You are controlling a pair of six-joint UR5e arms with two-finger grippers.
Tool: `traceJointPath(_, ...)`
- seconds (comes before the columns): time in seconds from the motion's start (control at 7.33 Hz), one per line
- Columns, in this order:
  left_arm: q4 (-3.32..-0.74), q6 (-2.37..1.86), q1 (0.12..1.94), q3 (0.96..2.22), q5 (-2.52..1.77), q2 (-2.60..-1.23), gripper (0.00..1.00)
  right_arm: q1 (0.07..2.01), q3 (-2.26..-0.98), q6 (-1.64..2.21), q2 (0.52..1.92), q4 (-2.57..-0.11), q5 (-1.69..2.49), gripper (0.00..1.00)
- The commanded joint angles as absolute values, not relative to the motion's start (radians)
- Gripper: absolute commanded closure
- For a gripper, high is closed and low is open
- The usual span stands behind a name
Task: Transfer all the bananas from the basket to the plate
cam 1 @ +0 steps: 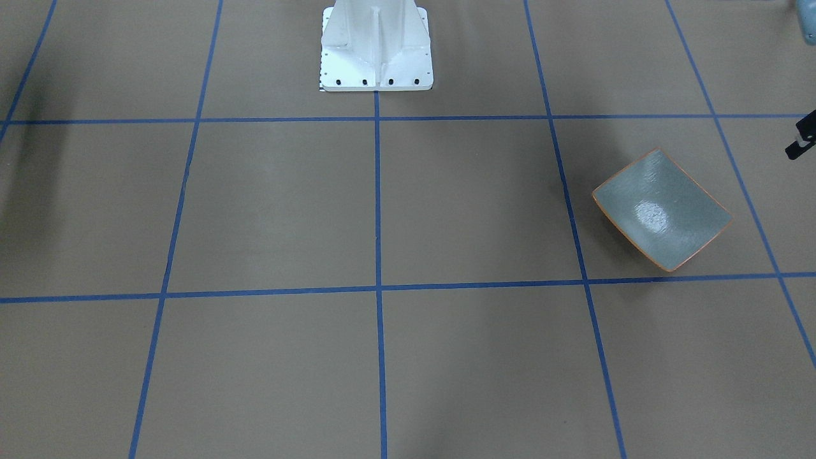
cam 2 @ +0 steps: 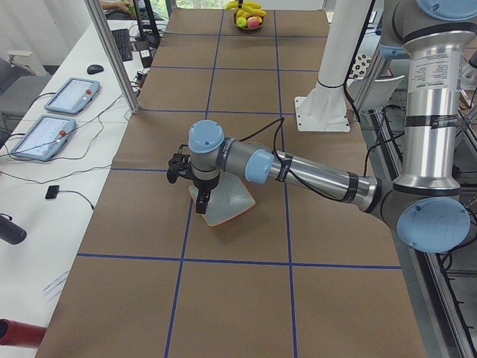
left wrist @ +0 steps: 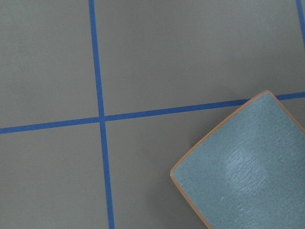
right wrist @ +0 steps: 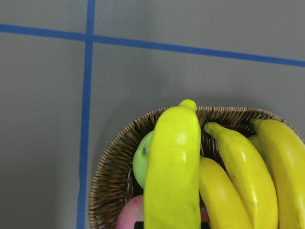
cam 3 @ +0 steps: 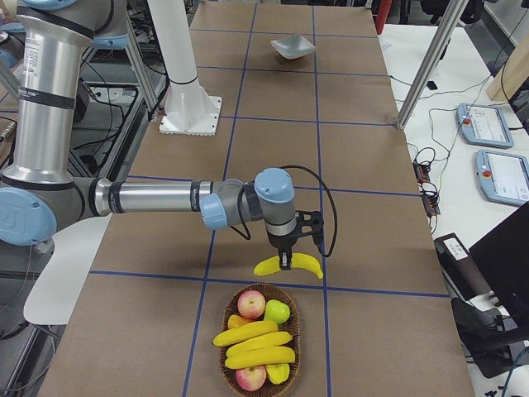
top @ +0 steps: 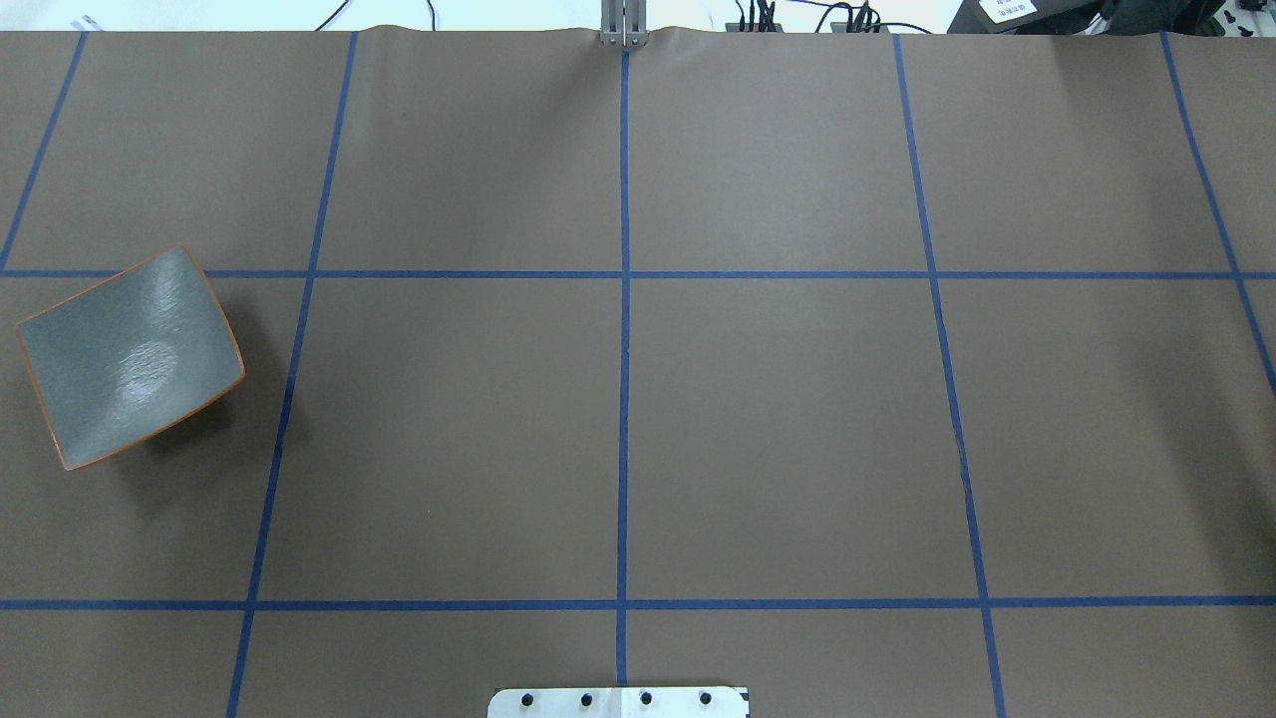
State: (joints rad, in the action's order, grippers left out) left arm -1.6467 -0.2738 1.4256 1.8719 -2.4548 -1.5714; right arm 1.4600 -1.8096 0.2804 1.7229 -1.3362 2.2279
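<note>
Barely begun: the right gripper (cam 3: 286, 263) clamps one banana (right wrist: 174, 167) just above the wicker basket (right wrist: 112, 164), three other bananas (cam 3: 248, 333) lie inside, the mid-left plate (top: 130, 354) is bare, and I cannot tell the left gripper (cam 2: 201, 206) state.

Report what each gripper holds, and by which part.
Right gripper grips one banana near its middle. Left gripper holds nothing that shows.

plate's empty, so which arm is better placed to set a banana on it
Left, I'd say. The left gripper hangs near the plate; the right gripper holds a banana at the other end of the table, beside the basket.
</note>
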Motion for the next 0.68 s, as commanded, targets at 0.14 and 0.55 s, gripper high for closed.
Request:
traceJointPath(0.14,-1.753,-0.452,1.294,1.881,-2.510,-1.666,0.01,1.172,-1.821,0.762,1.471,-1.328,2.238,1.00)
traceJointPath(0.55,-1.990,-0.793,1.116,1.807,-2.505,-1.805,0.01,0.841,-1.833,1.167,1.196,-1.328,2.042,1.00)
